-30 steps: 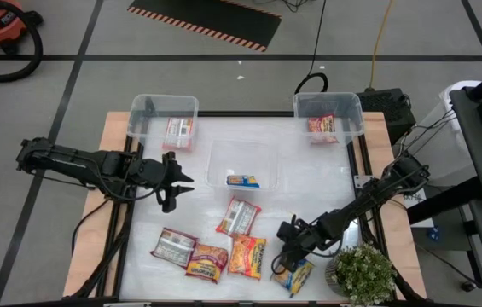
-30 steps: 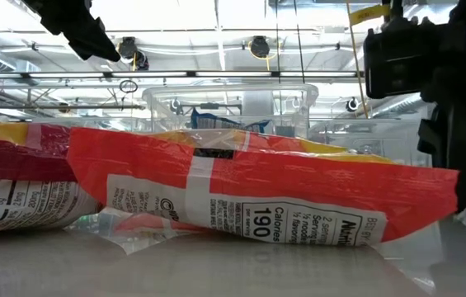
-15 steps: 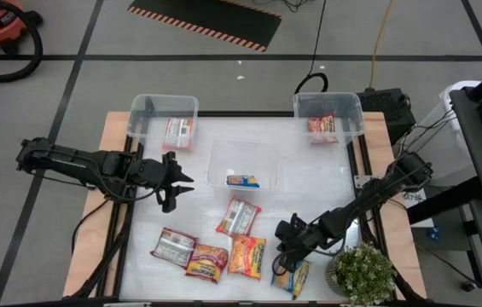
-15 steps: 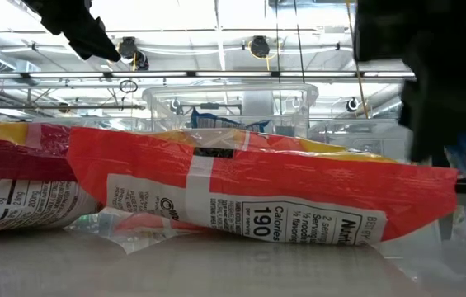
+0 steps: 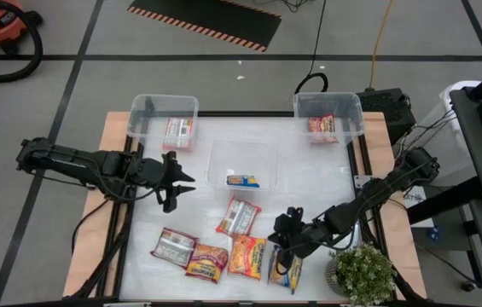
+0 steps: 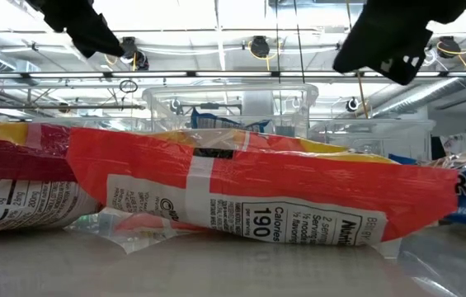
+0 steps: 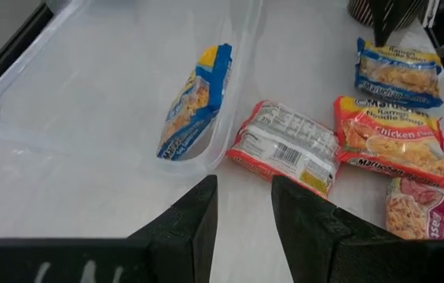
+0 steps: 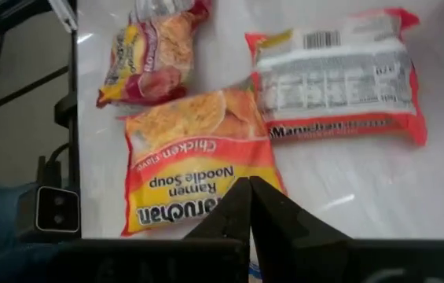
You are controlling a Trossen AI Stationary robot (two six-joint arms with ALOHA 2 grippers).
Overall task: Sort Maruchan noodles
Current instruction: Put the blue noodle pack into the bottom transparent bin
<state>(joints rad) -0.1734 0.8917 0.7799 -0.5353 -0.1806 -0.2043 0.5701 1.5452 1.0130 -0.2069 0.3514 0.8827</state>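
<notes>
Ramen packets lie flat on the white table's near part: a silver-grey one (image 5: 174, 247), a red-pink one (image 5: 208, 263), an orange-yellow one (image 5: 247, 256) and a red one showing its back (image 5: 238, 216). A blue-yellow packet (image 5: 242, 181) lies in the middle clear bin, and one packet lies in each far bin. My right gripper (image 5: 287, 249) is shut above another blue-yellow packet (image 5: 285, 271) beside the orange one. My left gripper (image 5: 177, 179) is open and hovers left of the middle bin (image 7: 241, 196). My right gripper comes from above at the far end (image 5: 287, 257) of the blue-yellow packet, which stretches toward the near edge below it. In the right wrist view the shut fingers (image 8: 237, 212) are empty and hide the packet; only a blue sliver (image 8: 252, 271) shows between them. The packet lies on the table.
Three clear bins stand on the table: far left (image 5: 142, 115), middle (image 5: 223, 158) and far right (image 5: 351, 111). A potted plant (image 5: 362, 275) stands at the near right corner, close to the right arm. Bare table lies between the middle bin and the right rail.
My right gripper has moved toward the table's left and risen in the low view. The blue-yellow packet has shifted left next to the orange-yellow packet and turned so that its length runs near to far. My left arm has kept still.
</notes>
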